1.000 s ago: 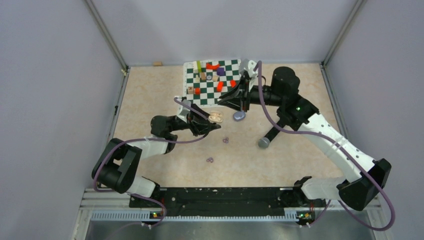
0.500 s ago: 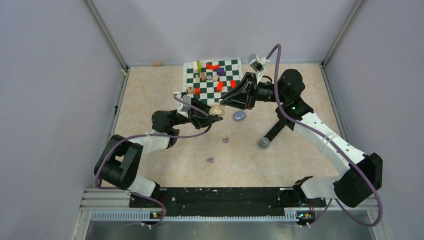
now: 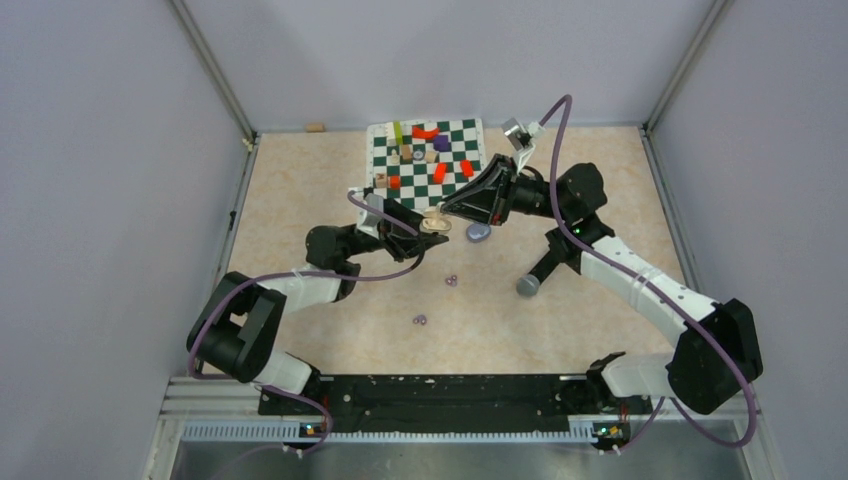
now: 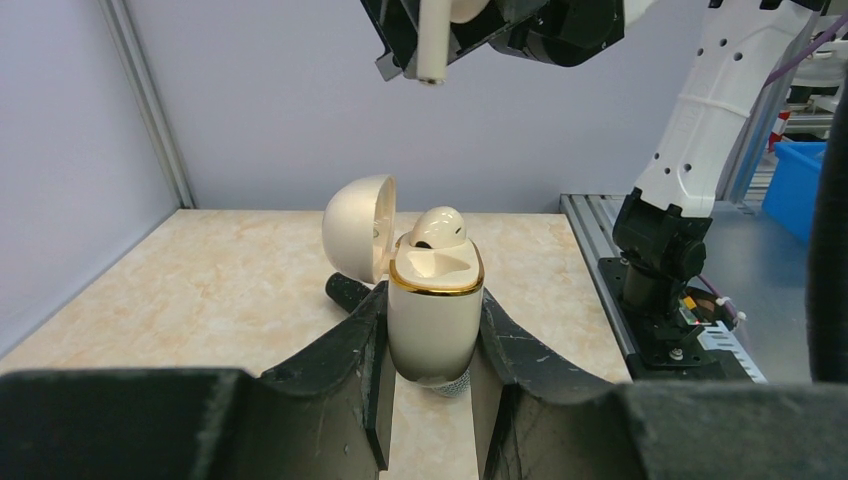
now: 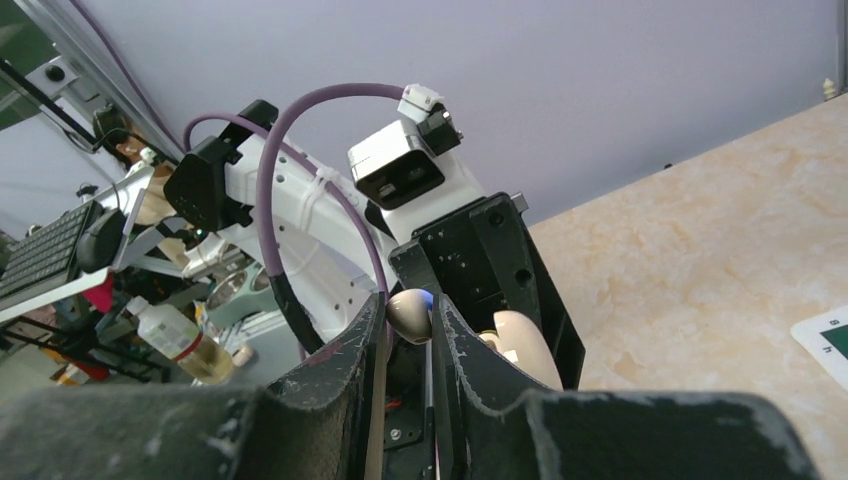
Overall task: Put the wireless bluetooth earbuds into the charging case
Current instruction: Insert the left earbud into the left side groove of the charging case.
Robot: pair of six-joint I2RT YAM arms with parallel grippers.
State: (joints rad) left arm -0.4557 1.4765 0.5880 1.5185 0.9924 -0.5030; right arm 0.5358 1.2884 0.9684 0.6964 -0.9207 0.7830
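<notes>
If the stem comes down off-line: the held earbud (image 4: 433, 45) may strike the gold rim or the seated earbud (image 4: 438, 227) instead of the free socket; I cannot tell which socket lies under it.
If it is let go too high: a small, smooth piece like this would likely bounce out and roll off across the table (image 3: 300, 200).
If the right arm presses hard: the charging case (image 4: 435, 310) could tip or slide in its grip, or the open lid (image 4: 355, 225) could get knocked.
Case position: centre of the left wrist view, upright, lid swung open to the left, one earbud already in it.
Held earbud position: top centre of that view, above the case and apart from it, stem pointing down.
Left gripper (image 4: 432, 345): clenched on the case's lower body.
Right gripper (image 5: 412, 330): pinching the earbud by its rounded head.
Left arm pose: reaches low from the lower left of the top view towards the middle.
Right arm pose: rises from the lower right, elbow bent, wrist turned left, tip over the case just below the chessboard (image 3: 455, 135).
</notes>
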